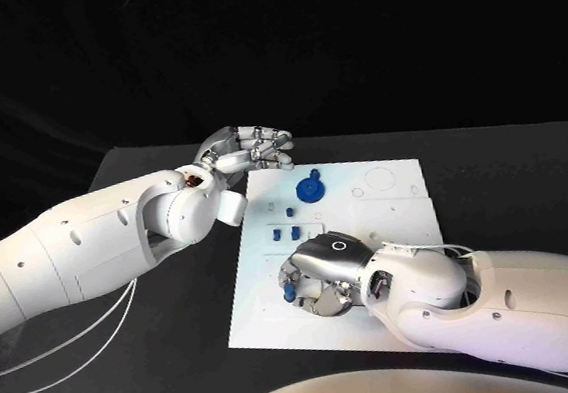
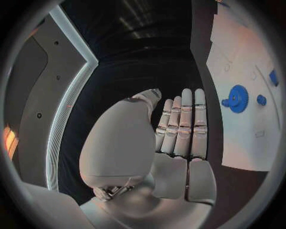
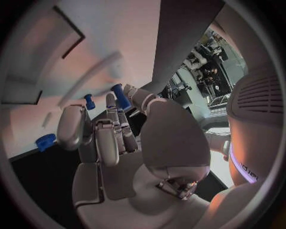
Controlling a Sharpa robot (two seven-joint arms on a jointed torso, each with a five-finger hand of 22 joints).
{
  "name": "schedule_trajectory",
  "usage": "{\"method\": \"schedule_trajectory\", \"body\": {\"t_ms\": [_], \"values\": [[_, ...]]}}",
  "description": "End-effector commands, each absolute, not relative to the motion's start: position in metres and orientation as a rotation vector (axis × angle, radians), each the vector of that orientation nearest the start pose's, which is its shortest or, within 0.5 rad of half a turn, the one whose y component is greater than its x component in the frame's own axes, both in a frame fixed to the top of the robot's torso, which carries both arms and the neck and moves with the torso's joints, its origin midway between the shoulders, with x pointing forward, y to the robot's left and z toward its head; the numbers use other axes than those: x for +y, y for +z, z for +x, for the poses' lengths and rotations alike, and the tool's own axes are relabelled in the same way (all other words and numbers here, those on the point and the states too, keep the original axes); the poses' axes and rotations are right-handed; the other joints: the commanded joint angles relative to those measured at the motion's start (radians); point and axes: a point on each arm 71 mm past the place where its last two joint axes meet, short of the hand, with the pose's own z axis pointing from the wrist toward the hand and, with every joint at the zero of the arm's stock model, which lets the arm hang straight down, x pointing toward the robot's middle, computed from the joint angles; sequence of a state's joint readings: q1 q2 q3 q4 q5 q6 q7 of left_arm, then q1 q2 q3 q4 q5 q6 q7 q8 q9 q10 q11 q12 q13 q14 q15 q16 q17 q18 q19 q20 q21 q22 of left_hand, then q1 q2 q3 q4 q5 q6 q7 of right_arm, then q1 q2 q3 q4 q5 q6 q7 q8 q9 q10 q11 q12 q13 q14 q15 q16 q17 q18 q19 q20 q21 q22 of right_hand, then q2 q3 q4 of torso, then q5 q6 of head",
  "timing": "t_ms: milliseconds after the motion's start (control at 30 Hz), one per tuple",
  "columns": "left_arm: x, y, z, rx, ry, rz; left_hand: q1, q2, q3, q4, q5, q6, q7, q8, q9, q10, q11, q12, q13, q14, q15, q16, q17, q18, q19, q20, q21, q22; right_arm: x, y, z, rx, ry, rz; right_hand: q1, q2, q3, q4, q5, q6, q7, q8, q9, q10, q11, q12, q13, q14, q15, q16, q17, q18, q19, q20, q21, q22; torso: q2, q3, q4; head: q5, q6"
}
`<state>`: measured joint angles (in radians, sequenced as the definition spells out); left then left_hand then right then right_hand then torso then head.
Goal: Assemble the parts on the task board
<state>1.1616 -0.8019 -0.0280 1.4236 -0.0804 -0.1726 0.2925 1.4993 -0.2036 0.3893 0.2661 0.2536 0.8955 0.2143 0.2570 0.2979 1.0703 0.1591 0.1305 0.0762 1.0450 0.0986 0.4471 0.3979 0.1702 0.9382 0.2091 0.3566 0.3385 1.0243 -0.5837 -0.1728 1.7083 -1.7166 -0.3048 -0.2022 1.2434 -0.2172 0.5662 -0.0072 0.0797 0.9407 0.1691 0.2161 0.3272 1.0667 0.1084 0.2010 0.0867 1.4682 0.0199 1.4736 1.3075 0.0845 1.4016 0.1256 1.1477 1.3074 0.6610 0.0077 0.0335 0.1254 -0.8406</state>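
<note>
Viewing: we see the white task board [image 1: 392, 230] mid black table [image 1: 170, 306], both arms in over it.
L hand: left hand [image 1: 245, 150] sits at the board's far-left corner, off the plate, fingers [image 2: 186, 124] straight and side by side, holding nothing; we call it empty, fingers together.
R hand: right hand [image 1: 322, 269] is low over the board's near-left part, fingers curled down. In wrist view a blue peg [image 3: 120, 95] sits at its fingertips; we cannot tell if it's pinched or just touched.
Gear: blue gear part [image 1: 311, 189] lies on the board's far-left area, just beside L hand, not touching.
Small parts: small blue pieces [image 1: 283, 230] stand mid-board, btw gear and R hand.
</note>
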Motion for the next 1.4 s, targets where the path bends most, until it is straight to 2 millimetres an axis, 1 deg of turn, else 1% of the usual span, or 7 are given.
{"method": "schedule_trajectory", "body": {"t_ms": [33,500,833,900,967,1100,1400], "values": [[0.208,-0.204,0.498,1.589,-1.562,-1.091,-0.002,0.005,-0.006,0.000,0.002,-0.003,0.003,-0.006,-0.001,-0.009,-0.001,0.002,0.002,-0.007,0.002,-0.004,0.001,0.007,-0.006,-0.002,-0.005,-0.001,-0.030,-0.264,0.350,1.708,0.976,-0.529,0.000,-0.010,-0.010,0.000,-0.001,-0.007,0.002,-0.005,-0.002,-0.018,0.001,-0.007,-0.002,0.045,0.007,-0.007,-0.002,0.004,-0.011,0.000,-0.009,0.082,0.001,0.0009,0.0004,-0.002,0.003],[0.211,-0.203,0.498,1.586,-1.561,-1.091,-0.002,0.008,-0.005,0.000,0.003,-0.001,0.001,-0.005,-0.001,-0.013,-0.001,0.002,0.001,-0.011,0.002,-0.004,0.003,0.007,-0.007,-0.001,-0.007,-0.002,-0.066,-0.239,0.358,1.559,1.060,-0.305,0.026,0.002,-0.071,-0.001,0.013,-0.059,-0.005,-0.038,-0.011,-0.112,0.004,0.029,-0.010,0.023,0.009,-0.051,-0.087,0.030,-0.066,0.003,-0.160,0.017,-0.002,0.0011,-0.0029,-0.014,0.016],[0.215,-0.203,0.498,1.567,-1.570,-1.086,0.002,0.016,-0.003,-0.002,0.002,0.017,-0.015,0.006,0.003,-0.010,-0.009,0.009,0.004,-0.016,-0.001,-0.001,0.009,0.008,-0.008,0.000,-0.010,-0.002,-0.157,-0.227,0.385,1.776,1.034,0.183,-0.017,0.019,-0.049,0.049,0.058,0.019,-0.017,-0.011,0.001,0.164,-0.041,0.154,0.054,0.053,-0.027,-0.006,0.000,0.000,0.015,-0.027,0.001,0.090,-0.014,-0.0021,-0.0124,-0.070,0.035],[0.216,-0.203,0.498,1.561,-1.570,-1.088,0.002,0.016,-0.003,-0.002,0.002,0.017,-0.017,0.006,0.004,-0.009,-0.010,0.009,0.004,-0.016,-0.001,-0.001,0.009,0.008,-0.008,0.000,-0.010,-0.002,-0.174,-0.228,0.385,1.822,1.005,0.232,-0.037,-0.001,-0.093,0.059,0.088,0.034,-0.037,0.013,0.017,0.227,-0.063,0.256,0.142,0.059,-0.046,0.007,0.026,-0.008,0.030,-0.043,0.040,0.109,-0.016,-0.0017,-0.0148,-0.079,0.035],[0.218,-0.203,0.498,1.556,-1.564,-1.091,0.002,0.017,-0.003,-0.002,0.002,0.018,-0.018,0.007,0.004,-0.008,-0.011,0.011,0.004,-0.016,-0.002,0.000,0.010,0.008,-0.008,0.000,-0.010,-0.002,-0.190,-0.229,0.383,1.862,0.974,0.274,-0.034,0.015,-0.144,0.083,0.100,0.004,-0.049,0.055,0.065,0.125,-0.079,0.469,0.382,0.064,-0.061,0.022,0.051,-0.018,0.048,-0.054,0.082,0.134,-0.020,-0.0005,-0.0182,-0.096,0.033],[0.220,-0.205,0.498,1.550,-1.556,-1.097,0.001,0.017,-0.004,-0.001,0.002,0.018,-0.020,0.007,0.004,-0.005,-0.013,0.013,0.005,-0.015,-0.003,0.001,0.011,0.009,-0.007,0.000,-0.010,-0.002,-0.219,-0.232,0.378,1.892,0.903,0.305,-0.030,0.019,-0.162,0.103,0.087,0.009,-0.053,0.095,0.108,0.221,-0.076,0.787,0.774,0.077,-0.058,0.050,0.121,-0.033,0.077,-0.058,0.169,0.173,-0.025,0.0008,-0.0228,-0.111,0.028],[0.221,-0.209,0.495,1.548,-1.566,-1.108,0.001,0.017,-0.004,-0.001,0.002,0.019,-0.021,0.008,0.004,-0.004,-0.013,0.014,0.005,-0.014,-0.004,0.003,0.012,0.009,-0.007,0.000,-0.010,-0.002,-0.245,-0.239,0.362,1.944,0.711,0.262,-0.078,-0.005,-0.241,0.179,0.095,-0.008,-0.059,0.138,0.171,0.309,-0.078,1.033,1.088,0.092,-0.057,0.081,0.207,-0.047,0.102,-0.056,0.240,0.206,-0.034,0.0004,-0.0306,-0.132,0.019]]}}
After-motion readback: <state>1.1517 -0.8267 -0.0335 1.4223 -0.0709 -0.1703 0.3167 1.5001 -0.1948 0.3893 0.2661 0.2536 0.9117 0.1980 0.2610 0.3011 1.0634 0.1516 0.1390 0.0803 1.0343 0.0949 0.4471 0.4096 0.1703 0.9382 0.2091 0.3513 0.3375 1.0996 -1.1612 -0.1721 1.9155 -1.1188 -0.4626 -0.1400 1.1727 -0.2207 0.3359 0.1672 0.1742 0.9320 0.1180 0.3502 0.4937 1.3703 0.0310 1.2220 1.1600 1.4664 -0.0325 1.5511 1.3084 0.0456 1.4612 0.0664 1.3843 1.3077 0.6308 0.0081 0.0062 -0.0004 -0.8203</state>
